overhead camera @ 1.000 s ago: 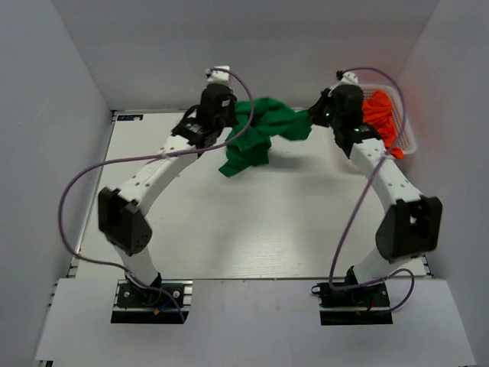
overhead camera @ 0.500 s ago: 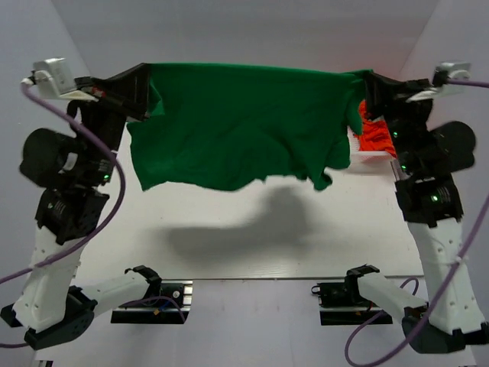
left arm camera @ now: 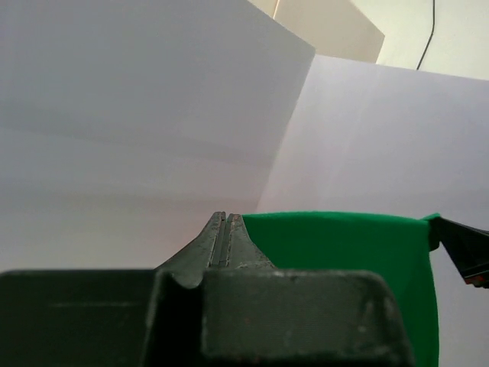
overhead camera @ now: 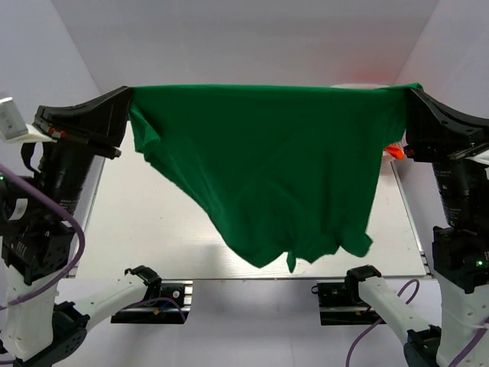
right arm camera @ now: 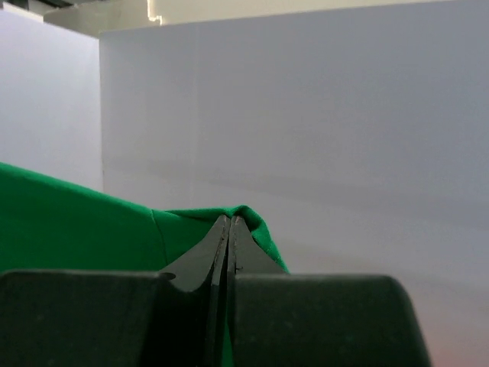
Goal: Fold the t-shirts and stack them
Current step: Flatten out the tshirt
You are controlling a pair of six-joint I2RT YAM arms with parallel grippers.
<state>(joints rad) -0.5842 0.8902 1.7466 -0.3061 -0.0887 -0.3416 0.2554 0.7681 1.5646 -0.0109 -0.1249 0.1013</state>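
Green cloth fills the middle of the overhead view: the green t-shirt hangs in the air like a curtain, spread between the two arms well above the table. The left gripper pinches one upper corner and the right gripper pinches the other. Both are clamped fully down on the fabric, and in each wrist view the fingers meet with only a thin seam between them and green cloth running off from the tips.

The reason for the pose reads plainly enough. With the arms raised and pulled wide apart, the top edge is drawn taut and nearly level, so gravity can shake the garment out flat before it is laid down for folding. I judge this to be the spreading step, with no fold made yet.

The shirt itself is a solid, unprinted green. Its body hangs unevenly — the lower edge climbs steeply toward the left gripper and drops to a rumpled point at centre-right, over the near edge of the table. A flap, probably a sleeve, doubles back just under the left corner.

A small scrap of orange shows beside the right arm; it may be the orange t-shirts, though too little is visible to be sure.
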